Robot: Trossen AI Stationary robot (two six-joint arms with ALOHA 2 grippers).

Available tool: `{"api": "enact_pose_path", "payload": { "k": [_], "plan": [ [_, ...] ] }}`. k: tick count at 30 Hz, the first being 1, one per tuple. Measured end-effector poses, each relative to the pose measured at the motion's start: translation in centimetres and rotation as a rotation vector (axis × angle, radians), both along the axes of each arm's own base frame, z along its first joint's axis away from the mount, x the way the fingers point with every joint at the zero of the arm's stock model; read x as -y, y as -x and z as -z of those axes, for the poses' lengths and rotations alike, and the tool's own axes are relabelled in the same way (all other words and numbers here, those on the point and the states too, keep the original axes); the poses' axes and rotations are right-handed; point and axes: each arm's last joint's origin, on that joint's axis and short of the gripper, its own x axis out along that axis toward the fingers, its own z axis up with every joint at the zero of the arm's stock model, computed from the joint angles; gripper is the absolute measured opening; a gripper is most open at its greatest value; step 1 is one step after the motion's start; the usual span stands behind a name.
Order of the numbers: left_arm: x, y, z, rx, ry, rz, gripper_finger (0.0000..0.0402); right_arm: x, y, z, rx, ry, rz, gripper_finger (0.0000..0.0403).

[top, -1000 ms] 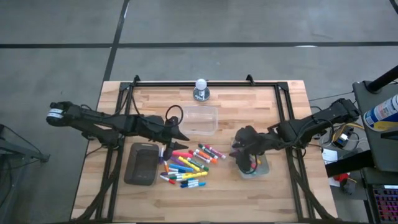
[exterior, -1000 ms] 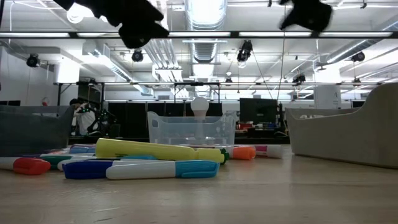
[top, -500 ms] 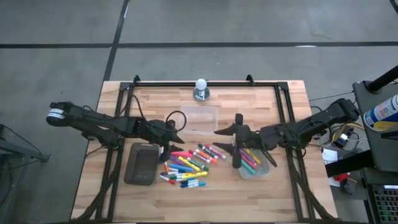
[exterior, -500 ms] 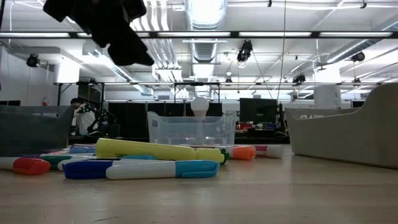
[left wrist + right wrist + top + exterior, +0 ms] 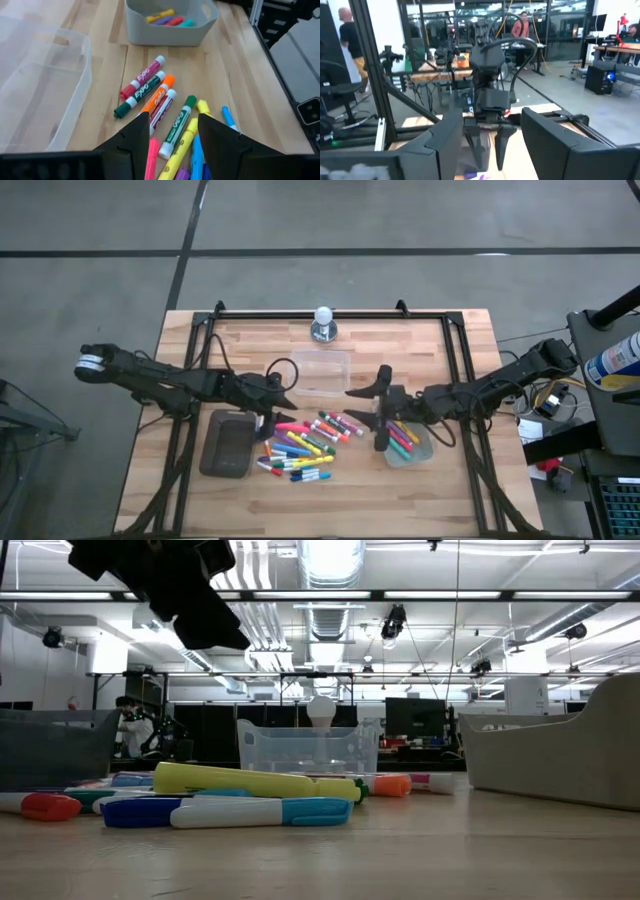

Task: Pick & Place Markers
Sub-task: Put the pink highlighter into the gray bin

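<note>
Both arms are up over the pale wooden slatted surface (image 5: 450,360) right now, facing each other across the pile. The left pincer (image 5: 285,395) hangs well above the back-left edge of the heap of short capped markers in mixed colours (image 5: 305,445), its two dark fingers (image 5: 134,136) spread apart with nothing between them, pointing down at a red, a green and an orange pen fanned out below. The right pincer (image 5: 378,408) sits beside the small grey rectangular tub (image 5: 408,448), jaws wide and empty too, aimed level across at the other arm.

Progress? A handful of markers already lie in that grey tub: yellow, purple, red and teal ends show over its wall in the left wrist view, and pink and green ones from overhead. But the bulk, by my count well over a dozen, still lies loose on the surface between the dark grey flat tray (image 5: 228,445) and the tub. The clear plastic box (image 5: 322,372) behind the pile looks empty (hard to be sure through the walls). So, early days: a few in, most to go, and neither arm carrying anything.
</note>
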Motion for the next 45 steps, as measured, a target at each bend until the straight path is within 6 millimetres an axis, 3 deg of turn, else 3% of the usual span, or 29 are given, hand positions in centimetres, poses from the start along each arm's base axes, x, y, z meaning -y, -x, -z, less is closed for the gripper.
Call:
{"api": "enact_pose_path", "payload": {
  "k": [45],
  "plan": [
    [0.0,0.0,0.0,0.002,0.005,-0.004,0.016,-0.7,-1.2,-0.1,0.021,0.033,-0.014,0.0192]
  ]
}}
